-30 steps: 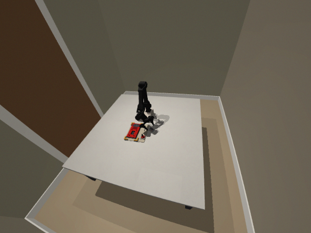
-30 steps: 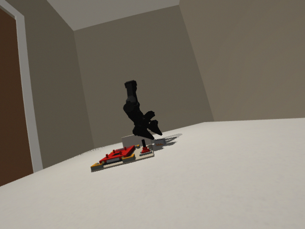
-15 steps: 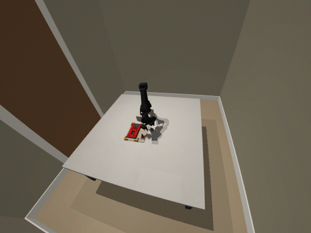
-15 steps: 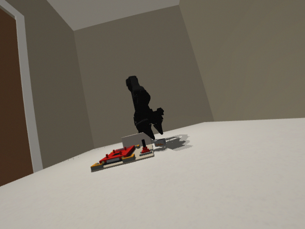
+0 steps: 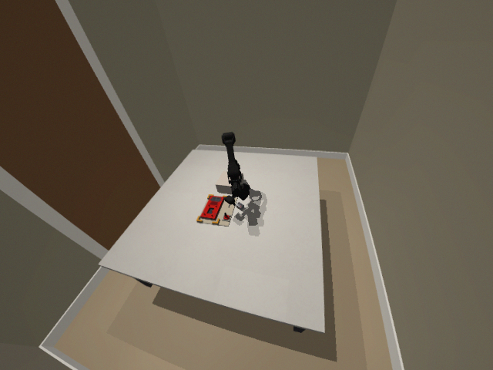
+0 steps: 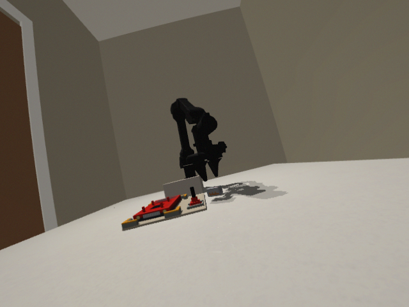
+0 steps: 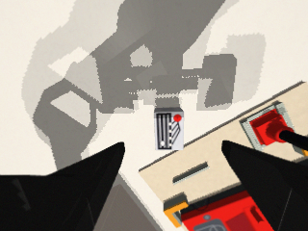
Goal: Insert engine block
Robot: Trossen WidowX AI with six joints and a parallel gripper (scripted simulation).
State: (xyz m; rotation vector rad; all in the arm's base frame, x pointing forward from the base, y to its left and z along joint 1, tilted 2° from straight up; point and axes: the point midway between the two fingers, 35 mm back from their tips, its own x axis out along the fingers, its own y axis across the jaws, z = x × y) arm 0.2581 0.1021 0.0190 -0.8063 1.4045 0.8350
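Note:
The engine block (image 5: pixel 239 206) (image 6: pixel 213 190) (image 7: pixel 168 130) is a small grey block with black stripes and a red dot on top. It lies on the white table close beside the tan board's edge; whether they touch I cannot tell. My gripper (image 5: pixel 236 201) (image 6: pixel 211 178) (image 7: pixel 171 145) is open and empty, above the block, whose striped top shows between the fingertips in the wrist view. The red car body (image 5: pixel 204 212) (image 6: pixel 171 203) (image 7: pixel 231 204) lies flat on the board. Its dark opening (image 5: pixel 209 210) (image 6: pixel 156 206) looks empty. The rib cannot be made out.
The tan board (image 5: pixel 227 210) (image 7: pixel 192 154) has grey and orange corner brackets around the car body. A red piece with an upright black lever (image 5: pixel 226 216) (image 6: pixel 195 200) (image 7: pixel 265 130) stands on it. A low grey box (image 5: pixel 225 188) (image 6: pixel 181 186) (image 7: pixel 120 207) stands behind the board, near the arm.

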